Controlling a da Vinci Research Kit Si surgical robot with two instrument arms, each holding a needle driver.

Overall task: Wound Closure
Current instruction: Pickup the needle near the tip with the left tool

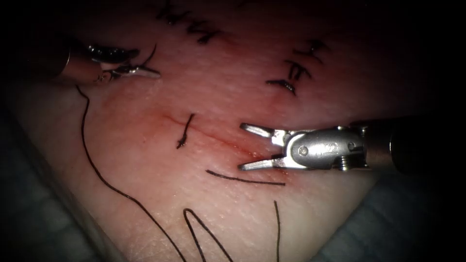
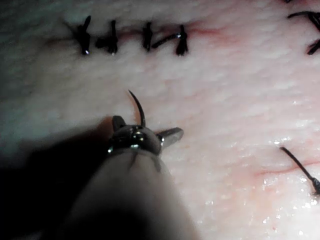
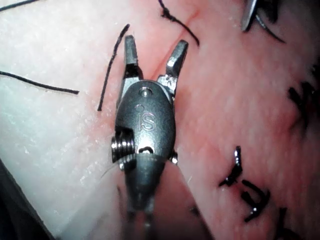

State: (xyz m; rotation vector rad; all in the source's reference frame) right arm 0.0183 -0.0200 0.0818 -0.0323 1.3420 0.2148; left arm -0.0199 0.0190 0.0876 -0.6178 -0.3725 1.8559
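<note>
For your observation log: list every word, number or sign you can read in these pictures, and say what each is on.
Right tool body: stamped marks, perhaps two characters, too unclear to read, also seen close up.
Left tool, holding the needle: no marks seen.
Tissue, thread: none.

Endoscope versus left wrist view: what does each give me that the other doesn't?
Endoscope view adds: the right claw, jaws open and holding nothing, over the right part of the cut. It also adds the thread trailing from the left claw down the tissue left of the cut.

Left wrist view adds: a close look at the needle rising from the left claw, point up.

Both share: the left claw holding the needle off the tissue, and the stitch across the cut.
</note>
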